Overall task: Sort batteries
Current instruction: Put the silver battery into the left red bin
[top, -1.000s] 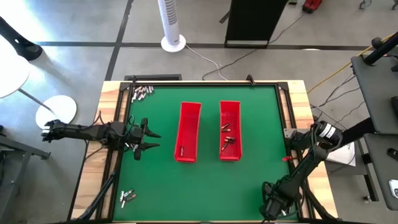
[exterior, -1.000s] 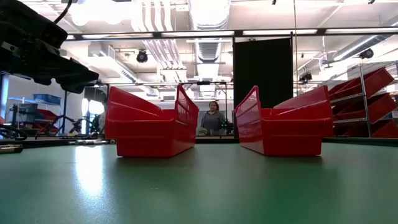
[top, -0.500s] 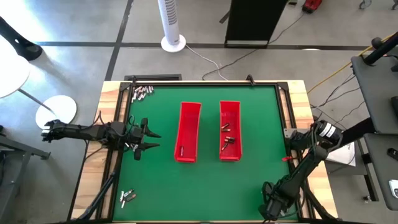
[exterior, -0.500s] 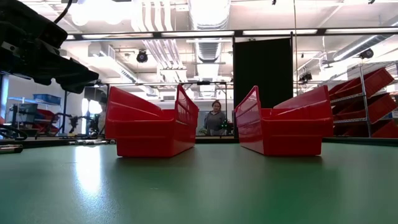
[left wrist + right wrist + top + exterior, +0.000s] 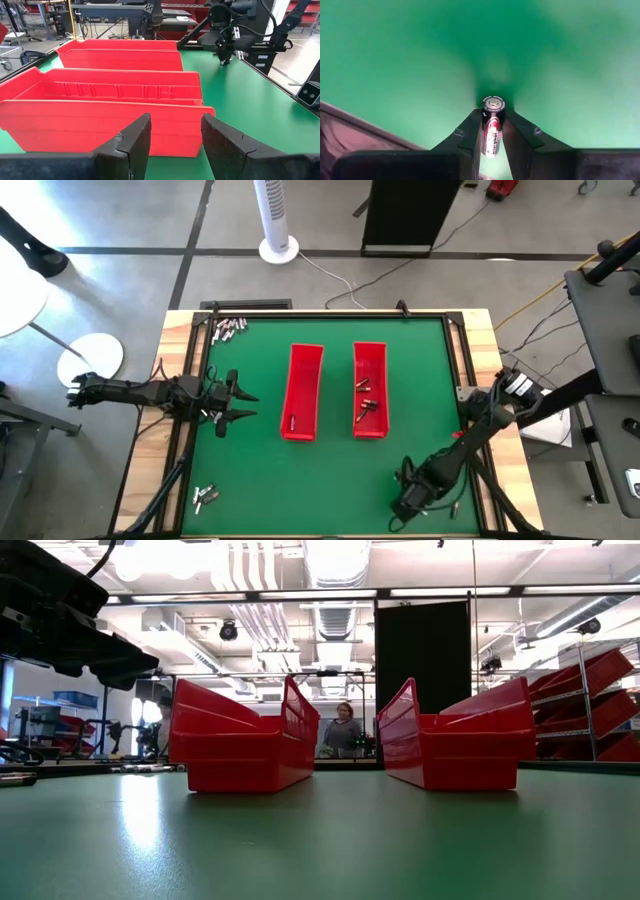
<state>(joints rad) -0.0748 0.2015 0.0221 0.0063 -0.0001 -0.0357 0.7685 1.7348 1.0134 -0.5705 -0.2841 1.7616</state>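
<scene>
Inside right tray (image 5: 381, 358): at least four batteries (image 5: 365, 397)

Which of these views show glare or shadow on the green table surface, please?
Low view: a pale sheen of glare lies on the table in front of the left red tray. Right wrist view: a dark shadow spreads beyond the battery gripped in the right claw. High view: evenly lit.

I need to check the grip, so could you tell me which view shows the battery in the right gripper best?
The right wrist view: the battery sits pinched between the right gripper's fingers, label and end cap plain. The high view shows only that gripper low over the green mat, the battery hidden. The low view misses it; the left wrist view shows just the distant arm.
</scene>
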